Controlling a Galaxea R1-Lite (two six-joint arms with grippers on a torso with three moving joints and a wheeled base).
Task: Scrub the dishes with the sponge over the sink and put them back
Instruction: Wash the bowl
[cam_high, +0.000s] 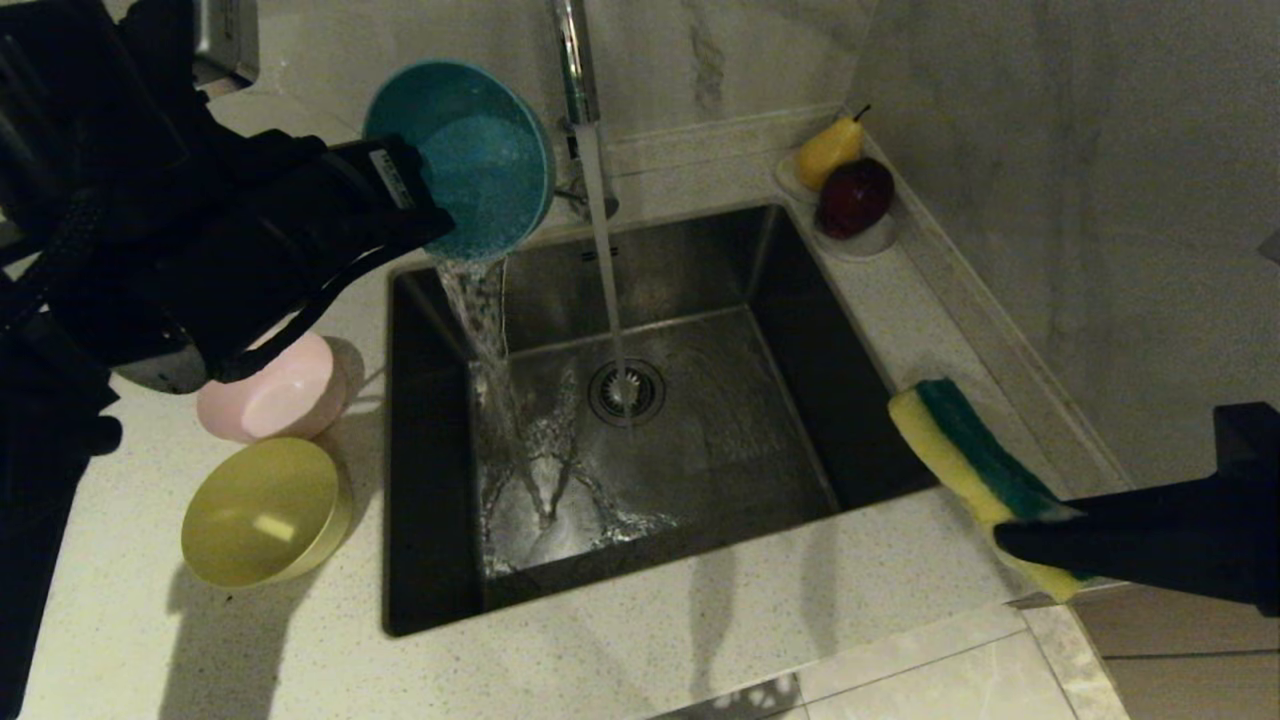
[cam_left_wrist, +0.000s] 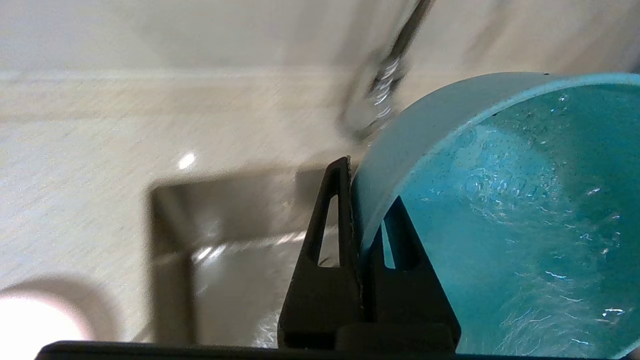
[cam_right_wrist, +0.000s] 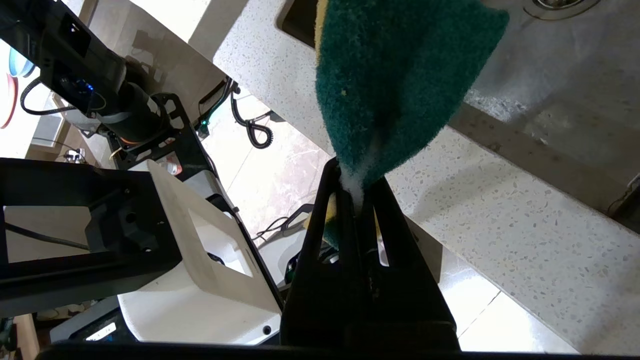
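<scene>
My left gripper (cam_high: 425, 215) is shut on the rim of the light blue bowl (cam_high: 470, 150), held tipped over the sink's (cam_high: 700, 420) back left corner. Water pours from the bowl into the basin. In the left wrist view the fingers (cam_left_wrist: 345, 215) pinch the blue bowl's (cam_left_wrist: 500, 210) wall. My right gripper (cam_high: 1010, 535) is shut on the yellow and green sponge (cam_high: 965, 450) above the counter at the sink's front right corner. The right wrist view shows the sponge (cam_right_wrist: 395, 75) squeezed between the fingers (cam_right_wrist: 330, 210). The pink bowl (cam_high: 275, 395) and yellow bowl (cam_high: 262, 510) lie on the counter left of the sink.
The chrome tap (cam_high: 575, 60) runs a stream of water onto the drain strainer (cam_high: 627, 392). A small white dish (cam_high: 870, 240) with a pear (cam_high: 828, 150) and a dark red apple (cam_high: 855, 195) stands at the back right corner by the wall.
</scene>
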